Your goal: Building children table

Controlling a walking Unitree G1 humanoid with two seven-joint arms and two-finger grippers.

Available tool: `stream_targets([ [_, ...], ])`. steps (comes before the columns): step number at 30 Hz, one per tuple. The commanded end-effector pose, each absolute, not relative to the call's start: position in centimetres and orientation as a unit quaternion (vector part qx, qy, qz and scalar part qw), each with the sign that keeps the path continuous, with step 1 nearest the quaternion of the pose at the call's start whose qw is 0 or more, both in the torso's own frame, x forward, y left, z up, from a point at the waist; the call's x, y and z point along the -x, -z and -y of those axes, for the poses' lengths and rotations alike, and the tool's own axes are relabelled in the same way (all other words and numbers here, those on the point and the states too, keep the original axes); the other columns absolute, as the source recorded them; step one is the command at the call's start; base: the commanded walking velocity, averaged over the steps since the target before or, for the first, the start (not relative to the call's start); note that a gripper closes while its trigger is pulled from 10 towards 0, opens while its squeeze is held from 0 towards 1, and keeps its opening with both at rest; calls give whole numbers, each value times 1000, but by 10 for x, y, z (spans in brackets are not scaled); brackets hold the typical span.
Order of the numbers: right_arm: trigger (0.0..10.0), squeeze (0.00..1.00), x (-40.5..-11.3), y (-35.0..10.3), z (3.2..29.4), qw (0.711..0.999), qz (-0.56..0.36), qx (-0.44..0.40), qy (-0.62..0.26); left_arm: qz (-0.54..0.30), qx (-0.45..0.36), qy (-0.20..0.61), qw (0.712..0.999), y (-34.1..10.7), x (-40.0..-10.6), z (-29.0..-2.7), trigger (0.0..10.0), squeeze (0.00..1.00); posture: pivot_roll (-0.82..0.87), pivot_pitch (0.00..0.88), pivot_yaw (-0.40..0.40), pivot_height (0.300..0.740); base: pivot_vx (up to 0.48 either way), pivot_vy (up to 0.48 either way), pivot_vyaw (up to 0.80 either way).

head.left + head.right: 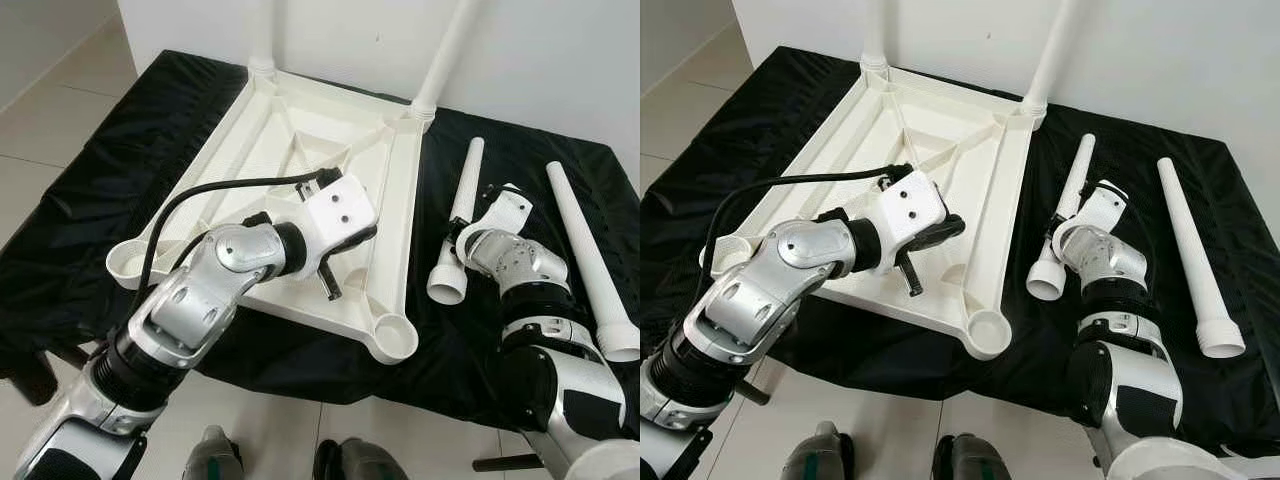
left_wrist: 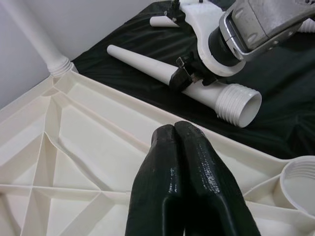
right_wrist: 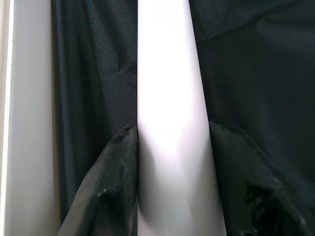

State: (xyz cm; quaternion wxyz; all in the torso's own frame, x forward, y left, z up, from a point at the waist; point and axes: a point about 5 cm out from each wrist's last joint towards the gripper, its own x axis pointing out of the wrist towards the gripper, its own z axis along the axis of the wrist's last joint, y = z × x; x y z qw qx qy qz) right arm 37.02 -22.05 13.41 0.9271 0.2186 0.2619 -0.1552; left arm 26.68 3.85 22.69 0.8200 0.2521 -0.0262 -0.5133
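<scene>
Black cloth (image 1: 100, 190) over low platform, pale tiled floor (image 1: 50, 100) upper left, white wall (image 1: 560, 60) along top. Left eye view: white tabletop (image 1: 290, 150) upside down at centre, two legs screwed in at far corners, empty socket (image 1: 395, 335) at near corner. Left gripper (image 1: 345, 245) over tabletop's ribbed underside, mid-frame. Right gripper (image 1: 462, 238) centre-right on loose leg (image 1: 465, 190); second loose leg (image 1: 590, 260) far right on cloth. Left wrist view: left fingers (image 2: 172, 172) pressed together, holding nothing, above tabletop underside ribs; threaded leg end upper right. Right wrist view: right fingers (image 3: 118, 182) either side of white leg (image 3: 172, 123), clamped against it, black cloth behind.
</scene>
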Motion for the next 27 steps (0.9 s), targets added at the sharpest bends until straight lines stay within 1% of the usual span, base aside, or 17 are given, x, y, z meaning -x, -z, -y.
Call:
stream_targets([
  [1, 0, 0, -356, -102, 215, 897, -336, -236, 164, 25, -259, 558, 788, -227, -261, -33, 10000, 0, 21, 43, -89, 740, 0, 0, 0],
  [2, 0, 0, -357, -102, 216, 897, -333, -236, 167, 26, -258, 559, 788, -228, -261, -33, 10000, 0, 21, 38, -87, 740, 0, 0, 0],
  [3, 4353, 0, -358, -106, 217, 908, -309, -230, 164, 30, -254, 558, 789, -230, -262, -33, 10000, 0, 22, 33, -85, 740, 0, 0, 0],
  [4, 10000, 0, -360, -111, 219, 917, -287, -224, 163, 32, -250, 557, 791, -231, -263, -34, 10000, 0, 22, 33, -85, 740, 0, 0, 0],
  [6, 10000, 0, -364, -122, 223, 933, -242, -218, 154, 35, -235, 551, 800, -235, -266, -36, 10000, 0, 21, 26, -82, 740, 0, 0, 0],
  [8, 10000, 0, -365, -126, 225, 935, -226, -225, 153, 35, -228, 549, 804, -237, -268, -37, 10000, 0, 20, 23, -81, 740, 0, 0, 0],
  [10, 10000, 0, -367, -135, 232, 942, -180, -234, 159, 37, -209, 546, 810, -240, -271, -39, 10000, 0, 19, 15, -80, 740, 0, 0, 0],
  [11, 10000, 0, -367, -135, 232, 942, -180, -234, 159, 37, -209, 546, 810, -240, -271, -39, 10000, 0, 19, 15, -80, 740, 0, 0, 0],
  [12, 10000, 0, -366, -140, 236, 948, -150, -226, 168, 40, -193, 543, 816, -242, -274, -40, 10000, 0, 19, 10, -81, 740, 0, 0, 0],
  [13, 10000, 0, -366, -140, 236, 948, -150, -226, 168, 40, -193, 543, 816, -242, -274, -40, 10000, 0, 19, 10, -81, 740, 0, 0, 0],
  [14, 10000, 0, -366, -143, 239, 954, -127, -205, 179, 40, -177, 539, 823, -244, -277, -41, 10000, 0, 19, 6, -82, 740, 0, 0, 0],
  [15, 10000, 0, -366, -143, 239, 954, -127, -205, 179, 40, -177, 539, 823, -244, -277, -41, 10000, 0, 19, 6, -82, 740, 0, 0, 0],
  [18, 10000, 0, -365, -148, 240, 958, -84, -209, 178, 37, -132, 522, 842, -245, -283, -40, 10000, 0, 22, 0, -87, 740, 0, 0, 0],
  [20, 10000, 0, -365, -148, 240, 958, -84, -209, 178, 37, -132, 522, 842, -245, -283, -40, 10000, 0, 22, 0, -87, 740, 0, 0, 0],
  [22, 10000, 0, -365, -150, 239, 958, -71, -220, 169, 42, -124, 518, 845, -246, -284, -40, 10000, 0, 23, 0, -89, 740, 0, 0, 0],
  [24, 10000, 0, -366, -154, 236, 953, -57, -257, 147, 44, -115, 507, 853, -247, -287, -44, 10000, 0, 29, 0, -95, 740, 0, 0, 0],
  [27, 10000, 0, -367, -158, 234, 952, -43, -272, 134, 45, -116, 501, 856, -249, -290, -47, 10000, 0, 35, 0, -98, 740, 0, 0, 0],
])
